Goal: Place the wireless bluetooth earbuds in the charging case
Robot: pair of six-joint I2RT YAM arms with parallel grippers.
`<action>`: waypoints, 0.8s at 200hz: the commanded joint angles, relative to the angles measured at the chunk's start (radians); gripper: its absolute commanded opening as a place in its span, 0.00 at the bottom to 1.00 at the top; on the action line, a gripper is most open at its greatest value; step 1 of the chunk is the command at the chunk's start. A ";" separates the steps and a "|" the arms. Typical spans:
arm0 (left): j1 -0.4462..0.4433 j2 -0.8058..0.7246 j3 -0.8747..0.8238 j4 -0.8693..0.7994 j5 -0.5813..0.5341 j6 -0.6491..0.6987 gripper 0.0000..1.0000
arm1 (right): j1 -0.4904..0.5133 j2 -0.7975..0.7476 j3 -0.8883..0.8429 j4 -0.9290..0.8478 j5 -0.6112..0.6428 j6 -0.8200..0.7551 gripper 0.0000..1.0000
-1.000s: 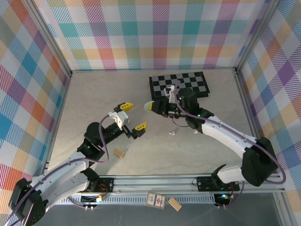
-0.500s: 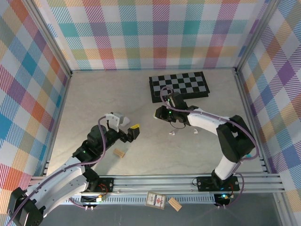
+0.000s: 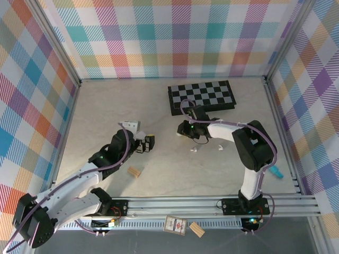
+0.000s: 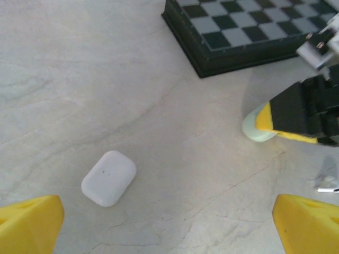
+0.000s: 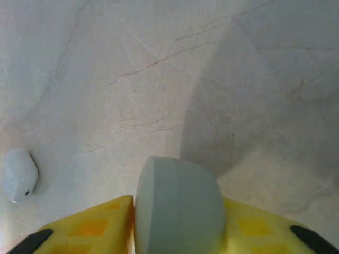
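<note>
A pale green charging case point(image 5: 177, 206) stands low over the marble table between the yellow fingers point(image 5: 90, 227) of my right gripper point(image 3: 183, 129), which is opening. In the left wrist view the same case point(image 4: 258, 129) shows beside a right finger point(image 4: 288, 119). A closed white case point(image 4: 108, 178) lies flat ahead of my left gripper point(image 4: 169, 230), which is open and empty; from the right wrist an earbud shows as a small white pebble point(image 5: 18, 174). Two tiny white earbuds point(image 3: 194, 150) point(image 3: 218, 146) lie loose on the table under the right forearm.
A black-and-grey chessboard point(image 3: 201, 95) lies just behind the right gripper. A tan wooden block point(image 3: 135, 171) sits near the left arm. A small blue thing point(image 3: 275, 172) lies at the right edge. Plaid walls enclose the table.
My right gripper has come down to the table with the green case, its arm folding in. My left gripper has tipped forward and down toward the white case.
</note>
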 commanded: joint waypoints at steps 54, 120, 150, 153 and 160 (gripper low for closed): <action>0.103 0.339 0.256 -0.238 -0.010 0.082 0.92 | -0.004 -0.241 0.027 -0.215 0.055 -0.230 0.74; 0.144 0.638 0.480 -0.439 -0.030 0.245 0.90 | 0.000 -0.502 -0.064 -0.266 -0.049 -0.281 0.79; 0.196 0.736 0.546 -0.484 0.056 0.265 0.87 | 0.000 -0.554 -0.088 -0.280 -0.035 -0.279 0.79; 0.200 0.742 0.550 -0.488 0.065 0.267 0.87 | 0.000 -0.557 -0.091 -0.281 -0.033 -0.277 0.79; 0.207 0.758 0.559 -0.499 0.077 0.273 0.87 | 0.000 -0.562 -0.096 -0.280 -0.027 -0.276 0.79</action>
